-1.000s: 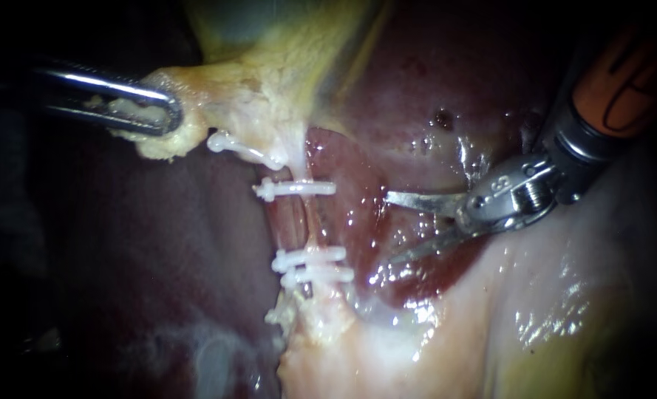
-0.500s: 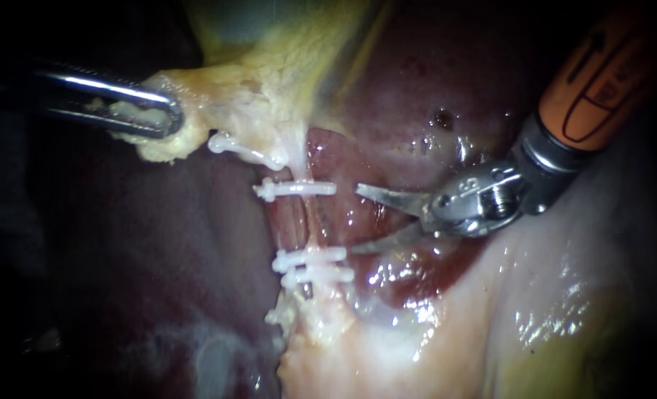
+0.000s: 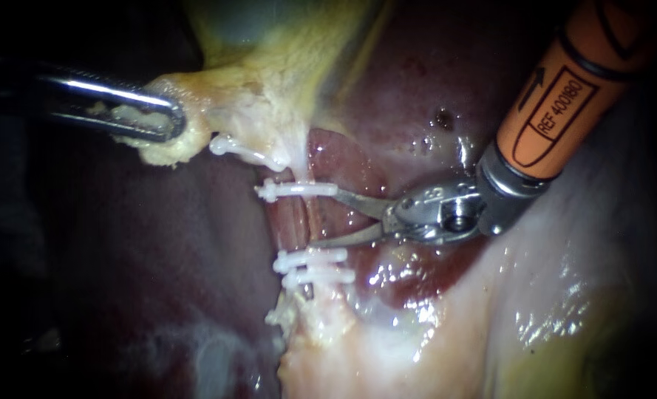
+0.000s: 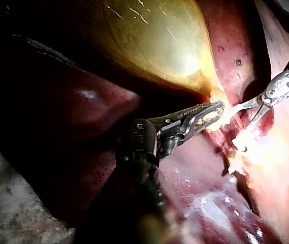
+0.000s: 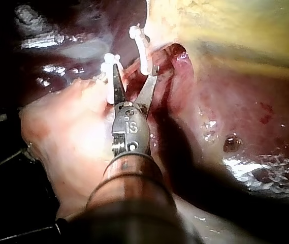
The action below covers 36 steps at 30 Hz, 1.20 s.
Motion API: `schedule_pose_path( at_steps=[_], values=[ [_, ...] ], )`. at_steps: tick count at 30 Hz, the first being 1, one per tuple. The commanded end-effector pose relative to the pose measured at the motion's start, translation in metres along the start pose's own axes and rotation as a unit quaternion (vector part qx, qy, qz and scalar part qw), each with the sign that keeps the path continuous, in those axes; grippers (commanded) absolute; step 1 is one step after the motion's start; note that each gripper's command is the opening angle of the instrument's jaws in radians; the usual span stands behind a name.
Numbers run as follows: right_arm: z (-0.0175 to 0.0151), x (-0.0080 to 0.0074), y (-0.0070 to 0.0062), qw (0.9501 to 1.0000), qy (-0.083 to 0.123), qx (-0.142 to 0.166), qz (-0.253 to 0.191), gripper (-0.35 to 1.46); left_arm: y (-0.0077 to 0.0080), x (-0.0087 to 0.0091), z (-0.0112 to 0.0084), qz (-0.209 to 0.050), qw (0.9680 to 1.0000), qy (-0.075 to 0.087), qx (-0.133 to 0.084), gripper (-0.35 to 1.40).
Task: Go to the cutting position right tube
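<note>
A reddish tube (image 3: 297,222) runs down from the pale gallbladder neck (image 3: 261,111), with one white clip (image 3: 296,189) across its upper part and two white clips (image 3: 312,267) lower down. My right instrument (image 3: 329,218) has an orange shaft and open blades, their tips at the tube's right side between the upper clip and the lower pair. In the right wrist view its blades (image 5: 133,76) point at the reddish strand between the clips (image 5: 141,48). My left instrument (image 3: 154,122) is shut on pale tissue beside the neck and holds it out to the left (image 4: 205,114).
The yellow-green gallbladder (image 3: 269,37) lies above and the dark red liver (image 3: 417,96) behind the right instrument. Another white clip (image 3: 239,150) sits on a short stub under the neck. Pale wet fatty tissue (image 3: 431,340) fills the lower right.
My right instrument has moved left, its open blades travelling from well right of the tube to its edge between the clips. The left instrument holds as before.
</note>
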Motion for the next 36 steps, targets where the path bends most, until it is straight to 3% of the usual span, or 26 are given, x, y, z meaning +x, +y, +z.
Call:
schedule_pose_path(
  at_steps=[1, 18, 31, 36],
  values=[
    [0.0002, 0.0, 0.0001, 1.0, 0.0, 0.003, 0.003, 1.42, 0.0, 0.0, 0.0, 0.0, 1.0, 0.0, 0.0, -0.35],
    [0.0032, 0.0002, 0.0011, 0.999, 0.014, 0.043, 0.003, 1.41, 0.0002, 0.0, 0.0001, 0.0, 1.0, -0.001, -0.001, -0.35],
    [0.0062, 0.0, 0.0008, 0.9963, 0.016, 0.085, -0.006, 1.39, 0.0002, 0.0, 0.0003, 0.0, 1.0, 0.0, 0.0, -0.35],
    [0.0066, 0.0, 0.0009, 0.9959, 0.02, 0.088, -0.007, 1.39, 0.0002, 0.0, 0.0003, 0.0, 1.0, 0.0, 0.0, -0.35]
  ],
)
